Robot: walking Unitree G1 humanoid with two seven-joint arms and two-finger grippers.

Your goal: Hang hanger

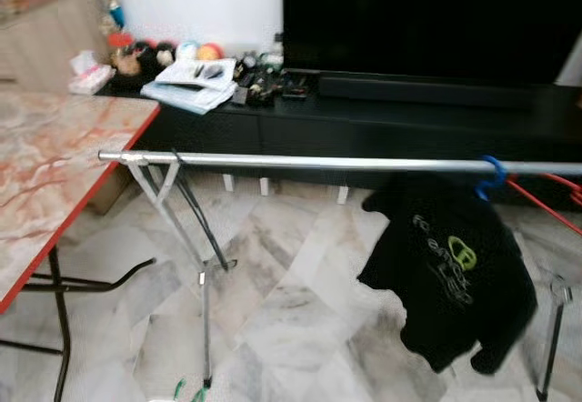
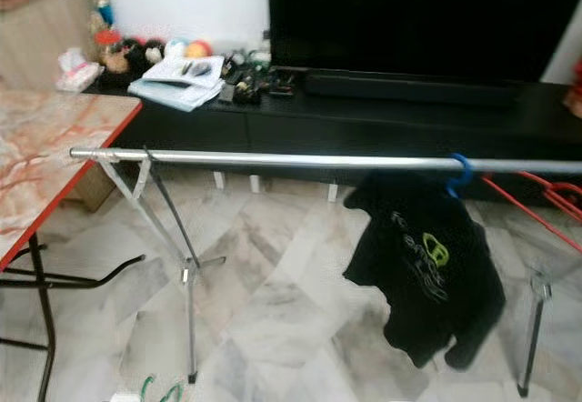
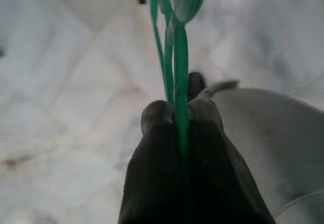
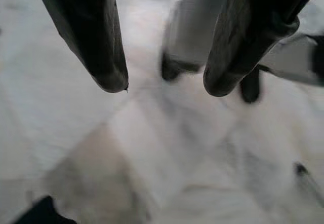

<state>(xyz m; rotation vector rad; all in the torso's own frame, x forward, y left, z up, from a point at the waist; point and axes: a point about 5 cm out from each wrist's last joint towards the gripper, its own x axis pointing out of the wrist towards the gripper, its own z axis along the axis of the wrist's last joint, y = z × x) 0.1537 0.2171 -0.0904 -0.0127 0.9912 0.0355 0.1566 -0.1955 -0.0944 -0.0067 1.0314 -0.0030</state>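
A silver clothes rail (image 1: 327,162) runs across the room on folding legs. On its right part hangs a black t-shirt (image 1: 450,270) from a blue hanger hook (image 1: 492,176). Red hangers (image 1: 555,197) hang further right on the rail. My left gripper (image 3: 174,113) is shut on a thin green hanger (image 3: 178,46), whose tip peeks in low down (image 1: 186,389). My right gripper (image 4: 164,84) hangs open over the marble floor with nothing between its fingers.
A marble-topped table with a red edge (image 1: 55,175) stands at the left. Behind the rail is a black TV console (image 1: 382,115) with a large TV (image 1: 427,20), papers (image 1: 191,84) and small toys. A rail leg (image 1: 550,338) stands at the right.
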